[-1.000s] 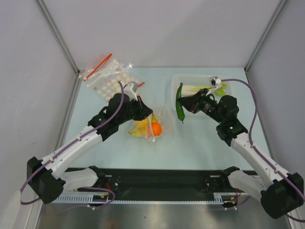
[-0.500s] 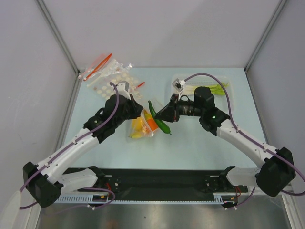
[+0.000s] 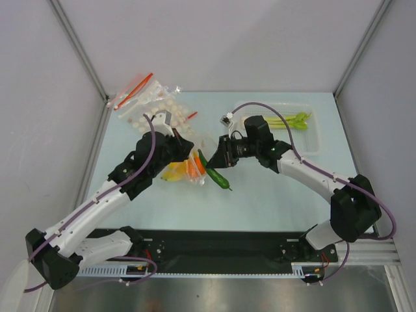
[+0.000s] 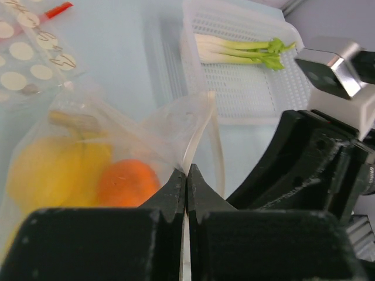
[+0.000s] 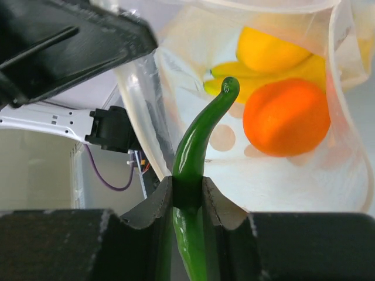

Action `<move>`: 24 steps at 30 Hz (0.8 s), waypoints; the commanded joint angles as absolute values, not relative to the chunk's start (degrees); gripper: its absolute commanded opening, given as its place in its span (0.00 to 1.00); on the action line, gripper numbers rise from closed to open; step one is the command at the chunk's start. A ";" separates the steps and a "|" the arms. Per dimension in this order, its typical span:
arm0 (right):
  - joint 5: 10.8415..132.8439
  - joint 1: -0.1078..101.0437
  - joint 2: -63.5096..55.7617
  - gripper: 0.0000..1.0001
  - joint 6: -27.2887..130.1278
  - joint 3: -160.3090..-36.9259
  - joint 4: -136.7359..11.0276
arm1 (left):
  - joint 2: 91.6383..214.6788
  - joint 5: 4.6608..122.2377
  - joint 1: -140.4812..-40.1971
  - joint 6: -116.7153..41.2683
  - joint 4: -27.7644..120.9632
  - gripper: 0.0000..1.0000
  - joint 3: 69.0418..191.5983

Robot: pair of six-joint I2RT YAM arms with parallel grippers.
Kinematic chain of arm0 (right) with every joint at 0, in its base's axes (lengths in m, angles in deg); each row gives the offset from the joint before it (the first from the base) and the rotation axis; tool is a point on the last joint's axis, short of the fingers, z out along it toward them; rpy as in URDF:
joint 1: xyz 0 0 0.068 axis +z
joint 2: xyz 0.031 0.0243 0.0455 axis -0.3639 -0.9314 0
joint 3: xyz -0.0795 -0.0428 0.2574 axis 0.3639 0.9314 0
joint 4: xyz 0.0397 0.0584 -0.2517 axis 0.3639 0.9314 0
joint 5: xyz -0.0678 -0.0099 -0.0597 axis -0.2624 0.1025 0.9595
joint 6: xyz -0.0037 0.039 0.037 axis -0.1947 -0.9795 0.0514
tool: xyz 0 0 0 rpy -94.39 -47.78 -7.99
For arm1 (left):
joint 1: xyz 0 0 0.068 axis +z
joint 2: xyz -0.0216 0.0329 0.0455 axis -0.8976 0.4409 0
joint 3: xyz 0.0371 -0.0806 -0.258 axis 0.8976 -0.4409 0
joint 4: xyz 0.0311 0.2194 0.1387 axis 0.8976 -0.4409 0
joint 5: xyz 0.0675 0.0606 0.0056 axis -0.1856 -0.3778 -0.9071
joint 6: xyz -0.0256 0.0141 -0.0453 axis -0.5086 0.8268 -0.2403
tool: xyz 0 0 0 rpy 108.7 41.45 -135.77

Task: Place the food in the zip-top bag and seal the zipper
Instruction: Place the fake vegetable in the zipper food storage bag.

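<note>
The left gripper (image 4: pixel 186 175) is pressed together on a fold of the bag (image 4: pixel 190 120) at its mouth edge, holding the mouth up and open. The right gripper (image 5: pixel 187 188) pinches the vegetable (image 5: pixel 197 143) partway along its length, with the jaws a little apart around it.

A second ago the right gripper held the vegetable over the basket (image 3: pixel 314 138) at the table's (image 3: pixel 273 198) back right corner. It has since swung left across the table, and the vegetable is now at the bag's mouth. The left arm has drawn the bag slightly left and tipped it up.

In the top view the vegetable's long axis runs diagonally, from back left to near right. Its thin curved tip points back left at the bag's mouth and its thicker end points toward the near edge. In the right wrist view that tip is just at the opening.

The bag sits left of the table's middle with the orange (image 5: pixel 287 117), lemon (image 5: pixel 270 50) and banana (image 5: pixel 231 82) inside. The leek (image 3: pixel 286 121) lies in the basket. Spare bags (image 3: pixel 146 104) lie at the back left corner.
</note>
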State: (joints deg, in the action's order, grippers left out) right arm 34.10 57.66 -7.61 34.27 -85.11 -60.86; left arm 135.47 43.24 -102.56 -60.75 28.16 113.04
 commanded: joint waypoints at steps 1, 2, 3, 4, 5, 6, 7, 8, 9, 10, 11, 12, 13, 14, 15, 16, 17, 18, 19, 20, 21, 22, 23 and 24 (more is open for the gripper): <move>33.78 57.73 -8.74 0.00 30.74 -88.90 -57.74 | 136.28 49.82 -102.86 -58.14 35.44 0.00 112.99; 33.43 57.47 -9.10 0.00 29.68 -88.81 -58.00 | 136.64 50.87 -102.86 -57.70 35.53 0.00 113.17; 32.82 56.86 -9.28 0.00 28.80 -88.64 -58.17 | 137.16 51.32 -103.04 -57.61 35.62 0.00 113.26; 31.60 56.50 -9.36 0.00 27.75 -88.29 -59.39 | 137.86 51.76 -103.13 -57.52 35.79 0.00 113.43; 30.80 56.06 -9.54 0.00 25.73 -88.03 -60.02 | 138.39 52.37 -103.30 -57.35 36.23 0.00 113.43; 30.18 55.71 -9.54 0.00 25.02 -87.41 -61.24 | 138.66 52.64 -103.82 -57.26 36.41 0.00 113.61; 29.39 55.01 -9.37 0.00 24.23 -87.15 -61.86 | 139.36 52.81 -104.18 -57.17 36.50 0.00 113.78; 29.39 54.74 -9.28 0.00 23.18 -86.71 -62.22 | 139.71 52.99 -104.53 -56.82 36.67 0.00 113.96; 29.47 54.30 -9.28 0.00 22.64 -86.36 -62.65 | 140.15 53.08 -105.58 -56.56 36.67 0.00 114.31; 29.39 53.69 -9.10 0.00 22.20 -86.00 -62.83 | 140.59 52.90 -106.20 -56.29 36.76 0.00 114.92; 29.12 53.42 -8.93 0.00 21.15 -85.65 -62.83 | 141.38 52.55 -106.99 -55.42 36.59 0.00 115.36; 29.21 53.07 -8.75 0.00 20.62 -85.39 -64.92 | 141.82 51.68 -108.65 -55.06 36.41 0.00 115.72; 29.47 52.72 -8.49 0.00 20.01 -84.52 -66.07 | 142.17 51.06 -109.45 -54.54 36.32 0.00 116.59; 29.65 51.67 -8.31 0.00 19.22 -83.98 -66.87 | 142.87 50.45 -110.32 -53.75 36.15 0.00 117.03; 29.74 51.14 -7.88 0.00 17.73 -83.37 -68.62 | 143.14 49.83 -111.81 -53.48 35.62 0.00 117.47; 30.09 50.44 -7.61 0.00 16.67 -81.97 -69.68 | 143.32 49.30 -112.26 -53.30 35.53 0.00 118.00; 30.18 48.95 -7.35 0.00 15.53 -81.09 -70.91 | 143.41 49.47 -112.62 -53.13 35.53 0.00 118.18; 30.26 48.16 -6.73 0.00 12.91 -79.95 -74.14 | 143.32 49.91 -112.88 -53.13 36.05 0.00 118.18; 30.53 47.36 -6.38 0.00 11.32 -77.59 -76.17 | 143.23 50.96 -112.88 -53.13 36.32 0.00 118.01; 30.70 46.23 -6.03 0.00 9.91 -76.35 -78.37 | 143.06 51.75 -112.88 -53.21 36.76 0.00 117.83; 30.97 45.78 -5.94 0.00 8.33 -75.38 -82.31 | 142.97 52.37 -112.88 -53.21 37.02 0.00 117.74; 31.40 45.69 -5.59 0.00 5.96 -74.24 -84.17 | 143.05 52.98 -112.88 -53.30 37.55 0.00 117.65; 31.67 45.60 -5.59 0.00 4.63 -72.74 -85.93 | 143.14 54.21 -112.88 -53.39 37.64 0.00 117.65; 32.72 45.51 -5.50 0.00 3.40 -71.51 -90.21 | 143.32 54.66 -112.88 -53.48 37.81 0.00 117.65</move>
